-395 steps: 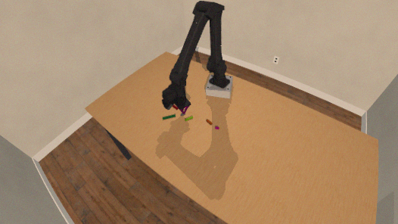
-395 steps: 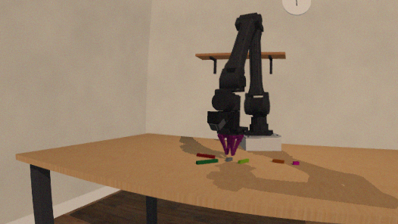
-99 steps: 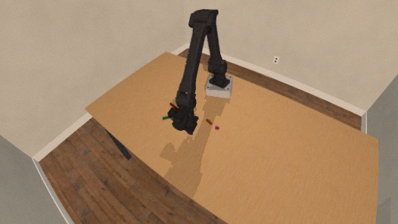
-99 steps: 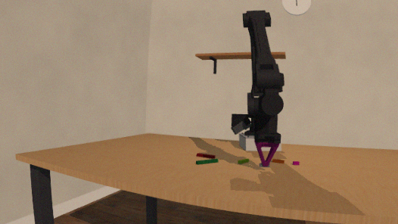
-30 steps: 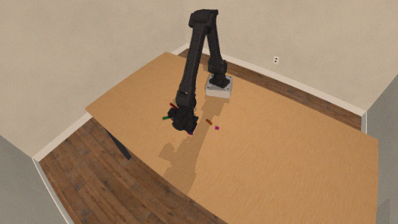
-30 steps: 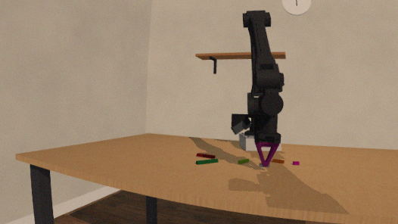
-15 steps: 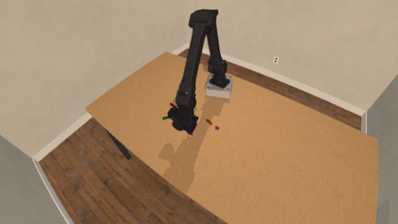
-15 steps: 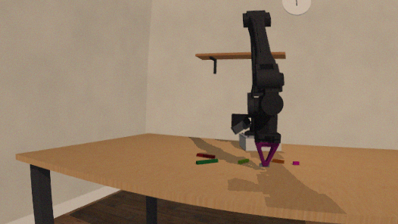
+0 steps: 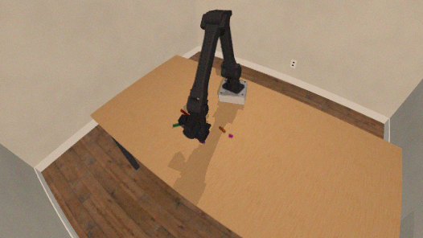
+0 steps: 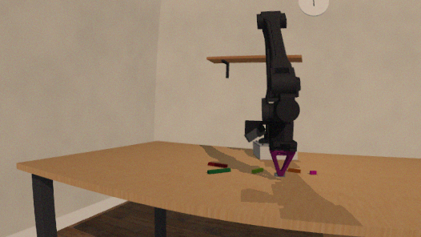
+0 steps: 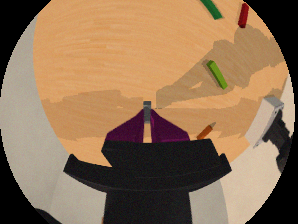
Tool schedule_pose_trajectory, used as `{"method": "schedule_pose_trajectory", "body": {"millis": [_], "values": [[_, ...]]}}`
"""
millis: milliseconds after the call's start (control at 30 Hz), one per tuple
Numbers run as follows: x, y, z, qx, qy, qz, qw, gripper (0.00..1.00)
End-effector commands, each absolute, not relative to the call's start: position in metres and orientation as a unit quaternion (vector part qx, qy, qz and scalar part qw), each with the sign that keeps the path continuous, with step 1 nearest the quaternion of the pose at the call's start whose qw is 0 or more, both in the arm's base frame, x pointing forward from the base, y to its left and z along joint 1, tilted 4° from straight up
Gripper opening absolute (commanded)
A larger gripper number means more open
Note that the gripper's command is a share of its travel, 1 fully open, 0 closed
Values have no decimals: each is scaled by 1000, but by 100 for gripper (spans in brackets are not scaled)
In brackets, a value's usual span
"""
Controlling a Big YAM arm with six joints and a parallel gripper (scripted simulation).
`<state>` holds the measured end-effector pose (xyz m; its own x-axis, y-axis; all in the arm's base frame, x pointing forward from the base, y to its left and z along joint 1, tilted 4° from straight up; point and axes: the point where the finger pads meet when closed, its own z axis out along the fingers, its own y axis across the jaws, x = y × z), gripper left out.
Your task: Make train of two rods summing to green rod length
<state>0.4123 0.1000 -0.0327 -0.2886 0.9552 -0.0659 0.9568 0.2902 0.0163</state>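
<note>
The gripper (image 9: 202, 141) (image 10: 281, 174) (image 11: 147, 112) is almost closed, w/ the small grey rod (image 10: 277, 174) (image 11: 147, 109) pinched btwn its tips. The grey rod is low, at or just over the table (image 9: 301, 169) (image 10: 120, 172) (image 11: 110, 50); can't tell if it touches. The top view hides it under the arm.

Grey is 3 and lime is 5, so they make 8, same as green. The lime rod (image 10: 257, 170) (image 11: 217, 75) lies flat nearby, apart from the grey one, so no train yet.

The grey rod looks light and hard, prob. like wood or plastic. It won't squash or break easily, but its smooth sides might slip or twist. Best hold: flat sides, near the middle, w/ a soft pinch, so both ends stay free to meet the lime end. It's short, so fat fingers could bump lime. Set it down flat, line it up, then open slowly, b/c a light rod can stick or roll a bit.

If lime needs a move, grab its middle across the thin way too.

The green rod (image 9: 176, 125) (image 10: 218, 170) (image 11: 211, 9), red rod (image 9: 184, 112) (image 10: 217, 164) (image 11: 243, 15), orange rod (image 9: 222, 129) (image 10: 294, 170) (image 11: 205, 131) and magenta rod (image 9: 230, 136) (image 10: 313, 172) should stay out, w/ a gap.

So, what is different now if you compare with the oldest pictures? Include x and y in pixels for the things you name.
The gripper (image 9: 202, 141) (image 10: 281, 174) (image 11: 147, 112) has closed on the grey rod (image 10: 276, 174) (image 11: 147, 105) and carried it rightward in the exterior view, past the lime rod (image 10: 258, 170) (image 11: 217, 75). The lime, green (image 9: 175, 125) (image 10: 218, 170) (image 11: 212, 9), red (image 9: 184, 112) (image 10: 218, 164) (image 11: 243, 15), orange (image 9: 222, 129) (image 10: 294, 170) (image 11: 205, 132) and magenta (image 9: 231, 136) (image 10: 313, 172) rods look unmoved.
</note>
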Motion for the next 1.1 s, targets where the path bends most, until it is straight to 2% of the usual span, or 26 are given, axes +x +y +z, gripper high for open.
{"method": "schedule_pose_trajectory", "body": {"millis": [0,1067], "values": [[428,98,-32,594,803,-5,41,3],[418,94,-48,595,803,-14,34,3]]}}
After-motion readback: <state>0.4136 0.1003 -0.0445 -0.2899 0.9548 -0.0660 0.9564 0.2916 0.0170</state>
